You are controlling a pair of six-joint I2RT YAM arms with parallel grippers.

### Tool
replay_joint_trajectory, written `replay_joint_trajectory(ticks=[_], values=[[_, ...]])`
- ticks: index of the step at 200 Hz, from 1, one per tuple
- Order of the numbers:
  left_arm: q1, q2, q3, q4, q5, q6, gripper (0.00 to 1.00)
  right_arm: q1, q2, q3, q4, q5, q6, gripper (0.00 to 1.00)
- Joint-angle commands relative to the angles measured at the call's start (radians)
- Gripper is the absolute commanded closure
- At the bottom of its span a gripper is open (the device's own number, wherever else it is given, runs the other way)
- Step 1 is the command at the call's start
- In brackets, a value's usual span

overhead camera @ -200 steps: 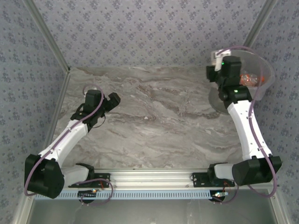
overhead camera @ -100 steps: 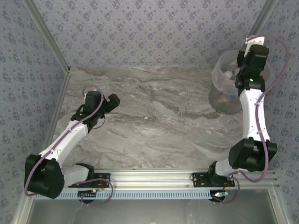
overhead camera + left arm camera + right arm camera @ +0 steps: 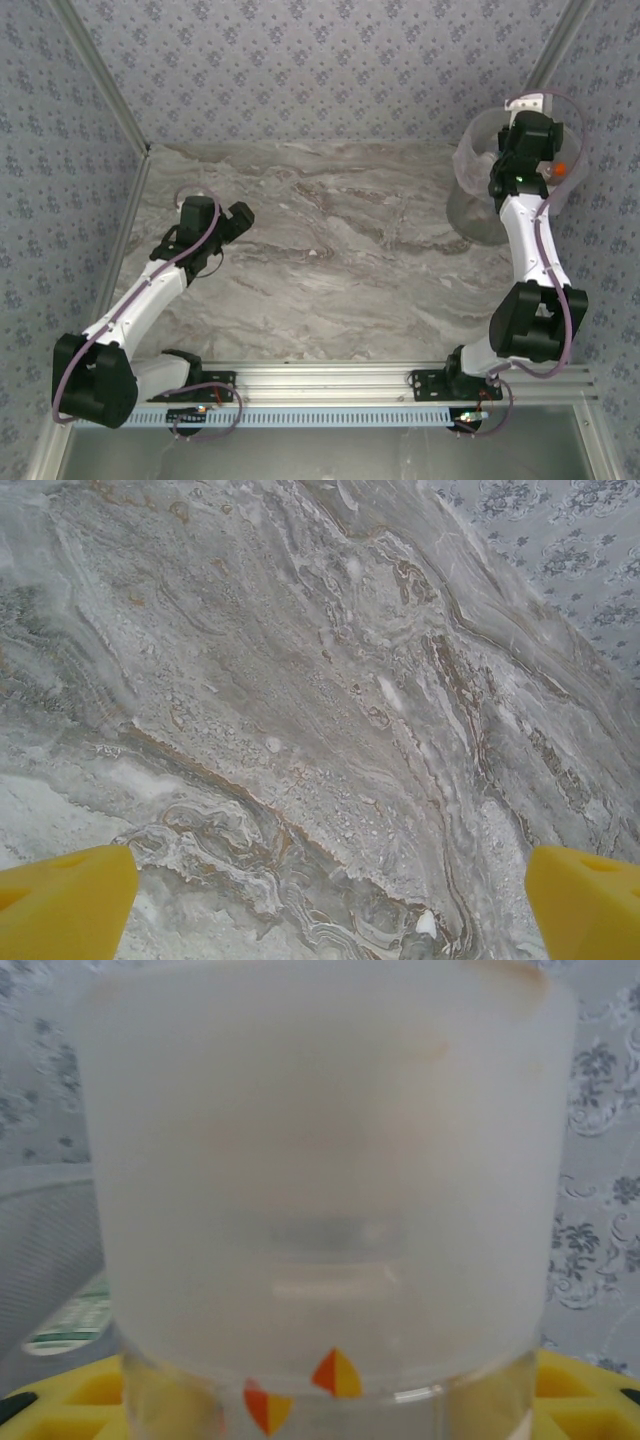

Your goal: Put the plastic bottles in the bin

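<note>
**A:** Where was the bin?

**B:** The bin [image 3: 465, 190] stood at the far right corner of the table [image 3: 340, 260], close to the wall [image 3: 330, 70]. The right arm [image 3: 530, 250] reached up over it, with the wrist above the rim. An orange patch [image 3: 562, 170] showed inside, toward the bin's right side.

**A:** And the right gripper?

**B:** In its wrist view, the right gripper [image 3: 330, 1400] had a bottle [image 3: 330, 1160] between its fingers [image 3: 585, 1390]. The bottle was frosted white over most of its height and clear at the bottom, with small orange and yellow marks there. It filled the whole gap. The yellow fingers sat wide apart, one on each side, just beside the bottle. Whether they pressed on it or only flanked it, I could not tell.

**A:** Anything behind it?

**B:** The patterned wall was on the right and at the upper left. On the left was a grey translucent surface, with a green-and-white label [image 3: 70, 1325] low down. It was too blurred to say more.

**A:** And the left gripper?

**B:** The left gripper [image 3: 325, 910] was spread wide and held nothing. Its yellow tips sat in the bottom corners of the wrist view, with only bare marble between them. Seen from above, it was over the left part of the table, well apart from the bin.
</note>
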Motion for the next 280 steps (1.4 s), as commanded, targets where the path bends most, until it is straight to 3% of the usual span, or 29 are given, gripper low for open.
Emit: replay_joint_trajectory(ticks=[1, 12, 23, 59, 75, 95, 153, 184, 203, 231, 280], values=[[0.008, -0.009, 0.012, -0.007, -0.011, -0.001, 0.01, -0.056, 0.073, 0.112, -0.109, 0.019, 0.079, 0.32], [0.009, -0.004, 0.014, -0.01, -0.007, 0.001, 0.0, -0.069, 0.109, 0.203, -0.274, -0.03, 0.131, 0.23], [0.009, -0.003, 0.017, -0.011, -0.009, 0.005, 0.01, -0.066, 0.112, 0.243, -0.363, -0.094, 0.166, 0.21], [0.026, -0.024, 0.021, -0.03, -0.029, 0.029, 0.01, -0.038, 0.004, 0.248, -0.482, -0.26, 0.315, 0.12], [0.05, -0.041, 0.03, -0.059, -0.049, 0.059, 0.0, -0.03, -0.063, 0.24, -0.52, -0.339, 0.385, 0.03], [0.092, -0.073, 0.044, -0.115, -0.107, 0.116, 0.01, -0.02, -0.158, 0.2, -0.542, -0.432, 0.439, 0.0], [0.218, -0.161, -0.029, -0.13, -0.389, 0.255, 0.01, -0.016, -0.482, -0.223, -0.383, -0.685, 0.439, 0.0], [0.23, -0.172, -0.161, 0.039, -0.626, 0.311, 0.01, -0.014, -0.597, -0.488, -0.261, -0.738, 0.474, 0.0], [0.24, -0.143, -0.23, 0.154, -0.686, 0.345, 0.01, -0.013, -0.604, -0.645, -0.155, -0.717, 0.494, 0.0], [0.253, -0.04, -0.304, 0.388, -0.574, 0.477, 0.01, -0.001, -0.509, -0.805, 0.02, -0.719, 0.492, 0.0], [0.267, 0.214, -0.313, 0.692, -0.38, 0.659, 0.01, 0.06, -0.267, -0.864, 0.196, -0.657, 0.458, 0.0]])
